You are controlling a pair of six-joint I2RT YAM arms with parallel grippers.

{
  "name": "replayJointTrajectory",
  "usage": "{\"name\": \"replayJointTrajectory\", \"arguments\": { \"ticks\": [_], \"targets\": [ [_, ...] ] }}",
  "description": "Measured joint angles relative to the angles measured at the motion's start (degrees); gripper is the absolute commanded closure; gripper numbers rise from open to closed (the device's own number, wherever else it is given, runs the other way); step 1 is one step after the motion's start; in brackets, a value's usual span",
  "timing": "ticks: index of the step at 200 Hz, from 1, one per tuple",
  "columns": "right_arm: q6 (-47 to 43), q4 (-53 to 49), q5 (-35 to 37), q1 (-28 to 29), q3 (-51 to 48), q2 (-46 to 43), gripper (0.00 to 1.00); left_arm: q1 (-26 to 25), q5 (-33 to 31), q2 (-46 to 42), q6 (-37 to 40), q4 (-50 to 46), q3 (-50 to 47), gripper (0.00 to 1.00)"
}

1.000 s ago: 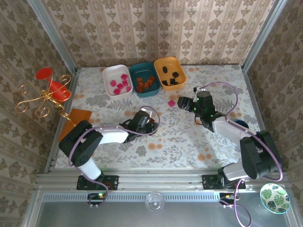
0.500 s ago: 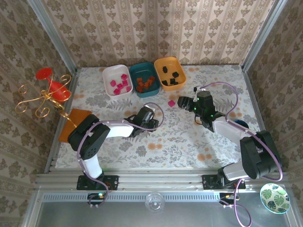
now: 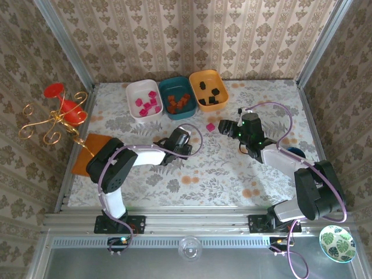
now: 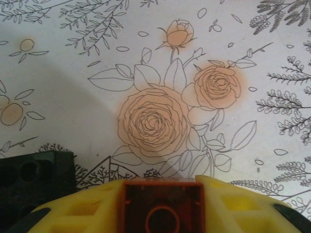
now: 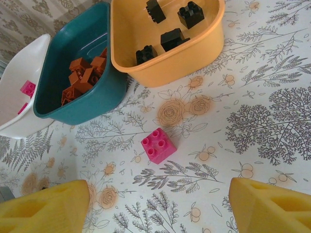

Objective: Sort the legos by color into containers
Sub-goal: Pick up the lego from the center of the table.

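Between the left jaws, an orange-red lego (image 4: 163,206), judged light and rigid, is clamped by its flat sides; the right jaws are seen open.

Table (image 3: 232,168): flat top under a white cloth printed with flowers and ferns. At its far edge, three trays side by side and touching: white tray (image 3: 136,90), teal tray (image 5: 92,107), orange tray (image 5: 184,60). A loose pink lego (image 5: 158,144) lies near the teal and orange trays, studs up. Black lego (image 4: 36,174) mid-table. Mat (image 3: 92,144) at left edge. Cup (image 3: 296,152) at right, partly hidden.
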Motion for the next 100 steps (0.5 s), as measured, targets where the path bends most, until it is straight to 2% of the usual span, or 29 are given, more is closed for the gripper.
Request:
{"name": "replayJointTrajectory", "arguments": {
  "ticks": [44,100],
  "targets": [
    [0.76,0.0,-0.57,0.0,-1.09,-1.73,0.23,1.4,0.74,0.13,0.39,1.03,0.31,0.68],
    [1.92,0.02,-1.18,2.4,-3.67,-4.92,0.23,8.98,4.57,-1.22,0.31,2.25,3.1,0.69]
  ]
}}
